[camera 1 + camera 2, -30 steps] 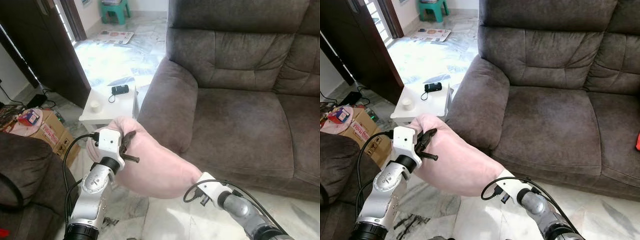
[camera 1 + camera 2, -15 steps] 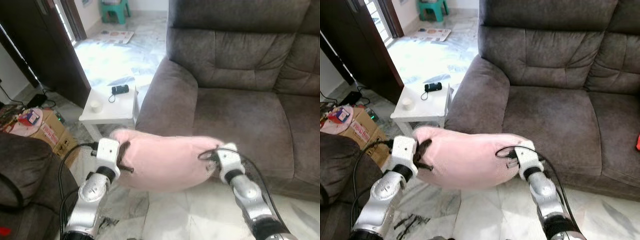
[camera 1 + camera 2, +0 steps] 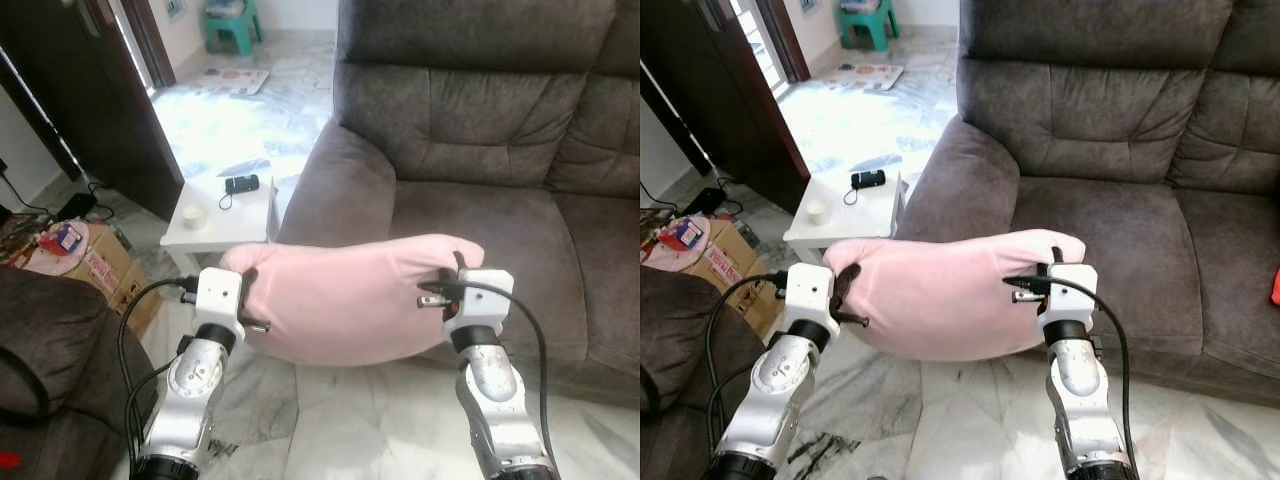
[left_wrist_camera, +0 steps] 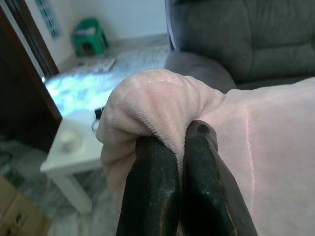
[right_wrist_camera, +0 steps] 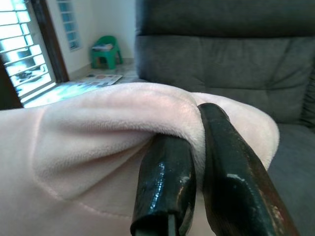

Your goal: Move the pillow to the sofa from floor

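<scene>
Pink pillow (image 3: 350, 300) is held off the floor, stretched level between both grippers, just in front of the sofa (image 3: 480, 200) at its left armrest and seat edge. Left gripper (image 4: 170, 147) is clamped on a bunched fold at the pillow's left end; fingers (image 4: 147, 191) are pressed nearly together with fabric pinched between them. Right gripper (image 5: 189, 142) is closed on a fold at the pillow's right end, cloth caught between its fingers (image 5: 165, 177). White side table (image 3: 225, 210) is seen left of the armrest, a black device (image 3: 240, 183) and a small white cup (image 3: 194, 212) on it. Cardboard box (image 3: 95, 265) is noted at the near left, a green stool (image 3: 228, 20) at the far end of the tiled floor (image 3: 225, 110).
</scene>
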Available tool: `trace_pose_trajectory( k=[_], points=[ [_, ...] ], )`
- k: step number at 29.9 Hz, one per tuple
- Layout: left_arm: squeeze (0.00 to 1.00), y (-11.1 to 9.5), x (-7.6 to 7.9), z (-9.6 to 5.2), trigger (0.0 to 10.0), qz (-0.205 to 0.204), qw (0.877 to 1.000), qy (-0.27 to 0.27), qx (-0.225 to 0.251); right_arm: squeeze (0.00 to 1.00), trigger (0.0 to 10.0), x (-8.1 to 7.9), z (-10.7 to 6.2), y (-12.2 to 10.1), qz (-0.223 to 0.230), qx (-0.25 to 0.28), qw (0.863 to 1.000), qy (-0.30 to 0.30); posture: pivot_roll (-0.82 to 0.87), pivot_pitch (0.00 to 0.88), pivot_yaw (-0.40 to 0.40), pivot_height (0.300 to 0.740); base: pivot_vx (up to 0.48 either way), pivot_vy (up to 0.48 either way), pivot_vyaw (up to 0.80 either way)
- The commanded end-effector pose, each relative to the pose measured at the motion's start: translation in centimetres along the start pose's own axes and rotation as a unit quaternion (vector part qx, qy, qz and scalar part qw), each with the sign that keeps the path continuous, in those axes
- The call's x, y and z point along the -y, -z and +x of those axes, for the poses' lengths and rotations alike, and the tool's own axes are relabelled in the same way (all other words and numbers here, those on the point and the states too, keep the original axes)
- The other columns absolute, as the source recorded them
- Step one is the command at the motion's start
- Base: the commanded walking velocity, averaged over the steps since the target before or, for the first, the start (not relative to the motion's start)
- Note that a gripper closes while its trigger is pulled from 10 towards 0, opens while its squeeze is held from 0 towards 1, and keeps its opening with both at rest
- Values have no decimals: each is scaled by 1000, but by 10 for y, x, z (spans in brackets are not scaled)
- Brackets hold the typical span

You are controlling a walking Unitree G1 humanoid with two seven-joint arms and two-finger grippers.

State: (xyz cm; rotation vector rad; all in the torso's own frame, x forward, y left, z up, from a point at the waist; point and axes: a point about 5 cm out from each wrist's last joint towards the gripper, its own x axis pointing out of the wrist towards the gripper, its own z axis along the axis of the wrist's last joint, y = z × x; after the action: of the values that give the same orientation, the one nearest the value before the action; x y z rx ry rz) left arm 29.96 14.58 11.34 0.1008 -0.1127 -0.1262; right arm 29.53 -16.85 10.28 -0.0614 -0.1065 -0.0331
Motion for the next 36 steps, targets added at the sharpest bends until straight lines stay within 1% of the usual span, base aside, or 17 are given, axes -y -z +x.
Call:
trace_pose_trajectory(
  k=[1, 4, 7, 11, 13, 14, 16, 17, 24, 27, 30, 33, 34, 36],
  points=[
    [0, -12, -13, 1, 10000, 3, 999, -33, 34, 0, 10000, 11, 3, -17, 15, 37, 999, 31, -84, 0, 54, 740, 0, 0, -775],
    [0, -11, -12, 2, 10000, 3, 999, -34, 33, 0, 10000, 9, 2, -15, 4, 30, 999, 22, -82, 0, 50, 740, 0, 0, -775],
    [0, -8, -11, 4, 10000, 3, 999, -30, 24, 0, 10000, 8, 2, -15, 12, 28, 999, 27, -89, 0, 56, 740, 0, 0, -769],
    [0, -7, -12, 5, 10000, 11, 999, -32, 22, 0, 10000, 6, 3, -19, 2, 35, 999, 24, -93, 0, 63, 740, 0, 0, -763],
    [0, -8, -13, 6, 10000, 12, 999, -38, 24, 0, 10000, 4, 4, -21, 0, 40, 999, 19, -93, 0, 64, 740, 0, -330, -763],
    [0, -9, -14, 8, 10000, 22, 999, -39, 29, 0, 10000, 1, 5, -21, -5, 41, 999, 15, -94, 0, 64, 740, 0, -472, -763],
    [0, -11, -15, 9, 10000, 20, 998, -41, 31, 0, 10000, -1, 5, -21, -3, 42, 999, 11, -95, 0, 65, 740, 0, -480, -763],
    [0, -12, -16, 10, 10000, 10, 998, -42, 35, 0, 10000, -3, 5, -22, -4, 43, 999, 8, -97, 0, 67, 740, 0, -472, -763],
    [0, -13, -12, 13, 10000, 3, 999, -34, 39, 0, 10000, -6, 7, -23, -14, 46, 999, 1, -93, 0, 65, 740, 0, 0, -766],
    [0, -16, -12, 15, 10000, 2, 998, -35, 44, 0, 10000, -6, 9, -26, -25, 51, 998, -5, -91, 0, 62, 740, 0, 0, -763],
    [0, -16, -13, 14, 10000, 0, 998, -41, 48, 0, 10000, -7, 10, -26, -23, 51, 998, -9, -83, 0, 57, 740, 0, 0, -763],
    [0, -15, -14, 12, 10000, 2, 998, -43, 48, 0, 10000, -12, 10, -27, -32, 57, 997, -27, -76, 0, 53, 740, 0, 0, -185],
    [0, -15, -14, 12, 10000, 2, 998, -43, 48, 0, 10000, -12, 10, -27, -32, 57, 997, -27, -76, 0, 53, 740, 0, 0, 0],
    [0, -17, -16, 11, 10000, 5, 998, -49, 50, 0, 10000, -17, 13, -29, -27, 60, 997, -38, -72, 0, 49, 740, 0, 0, 0]
  ],
)
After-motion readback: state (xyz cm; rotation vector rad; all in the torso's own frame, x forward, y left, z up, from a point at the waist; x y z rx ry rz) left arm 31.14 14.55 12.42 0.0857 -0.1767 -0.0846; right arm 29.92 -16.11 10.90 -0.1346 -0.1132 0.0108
